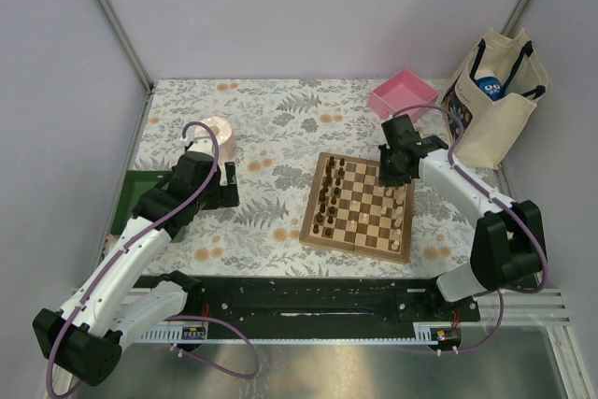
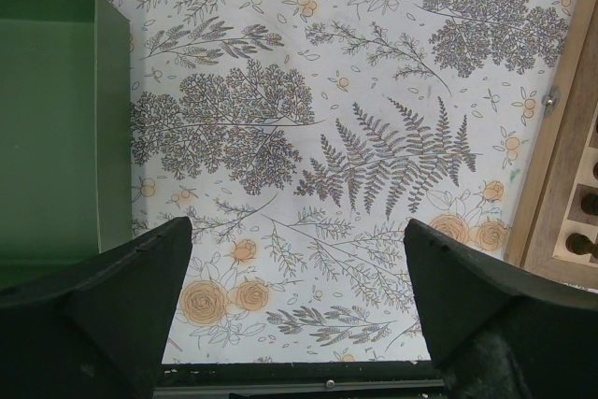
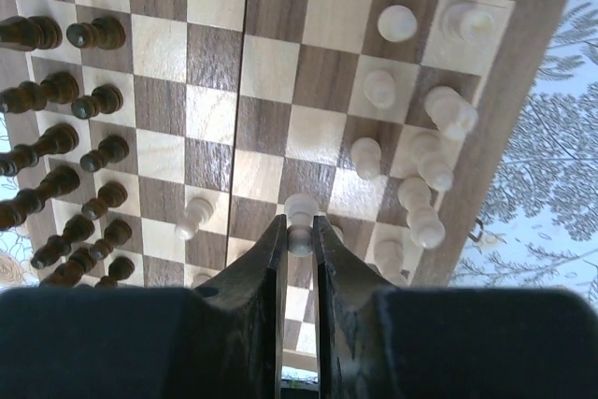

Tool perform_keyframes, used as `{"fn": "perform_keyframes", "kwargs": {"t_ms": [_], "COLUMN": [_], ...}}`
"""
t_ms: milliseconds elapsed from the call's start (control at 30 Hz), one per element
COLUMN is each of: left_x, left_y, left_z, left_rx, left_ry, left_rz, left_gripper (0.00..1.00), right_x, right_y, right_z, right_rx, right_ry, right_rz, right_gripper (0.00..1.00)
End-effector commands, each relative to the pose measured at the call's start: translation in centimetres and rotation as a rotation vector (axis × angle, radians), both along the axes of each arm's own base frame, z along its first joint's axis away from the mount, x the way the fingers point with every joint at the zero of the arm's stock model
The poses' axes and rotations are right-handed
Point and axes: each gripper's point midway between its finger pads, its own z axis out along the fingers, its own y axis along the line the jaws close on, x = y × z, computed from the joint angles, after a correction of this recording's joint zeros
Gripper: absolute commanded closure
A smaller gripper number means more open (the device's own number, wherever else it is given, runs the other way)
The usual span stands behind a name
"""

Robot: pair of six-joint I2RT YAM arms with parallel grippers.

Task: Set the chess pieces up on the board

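Grey-walled cell, table under a white floral-print cloth [image 1: 271, 119]. The square wooden chessboard with dark and tan chequers and a mid-brown border [image 1: 355, 248] lies right of table centre.

Dark brown wooden chessmen [image 3: 93, 100] stand in two rows along the board's left side and look done. Pale tan wooden chessmen [image 3: 448, 111] sit along the board's right side in looser rows, some off-centre on their squares. A few stray pale pieces stand nearer the board's middle.

The right gripper [image 3: 299, 231] is over the board's right half. Its jaws are pinched narrow on a small pale tan wooden pawn [image 3: 300, 210], clamped just under the round head. Can't tell if the base is on the square or lifted.

The left gripper [image 2: 299, 231] hovers over bare cloth just left of the board, jaws spread wide, holding nothing. A flat green tray [image 2: 56, 137] lies further left of the board.

Handling, my read:
- The pawn is very light, rigid turned wood with a smooth finish.
- It is not fragile, but it would slip or twist easily between flat fingers.
- The narrow base means it probably topples on a crooked release.
- The best hold looks like the neck below the head, straight from above, with the jaws kept vertical.
- Neighbours stand close on the board's right side, so opening the jaws could knock them.
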Motion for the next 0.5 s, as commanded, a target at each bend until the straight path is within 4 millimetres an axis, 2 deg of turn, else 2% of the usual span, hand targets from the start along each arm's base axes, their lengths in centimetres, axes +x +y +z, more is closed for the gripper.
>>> {"fn": "perform_keyframes", "kwargs": {"t_ms": [0,200,467], "left_x": [0.6,0.5,0.5], "left_y": [-0.5,-0.6,-0.6], "left_z": [0.7,0.7,0.6], "left_rx": [-0.023,-0.026,-0.025], "left_ry": [-0.031,-0.029,-0.028], "left_rz": [-0.014,-0.017,-0.019], "left_gripper": [0.01,0.01,0.01], "right_x": [-1.8,-2.7,-2.1], "right_y": [-1.4,-2.4,-2.3], "right_z": [0.4,-1.5,-2.8], "right_rx": [-0.046,-0.069,-0.07], "right_ry": [-0.009,0.037,0.057], "right_rz": [-0.031,-0.05,-0.05], "right_gripper": [0.85,0.85,0.85]}}
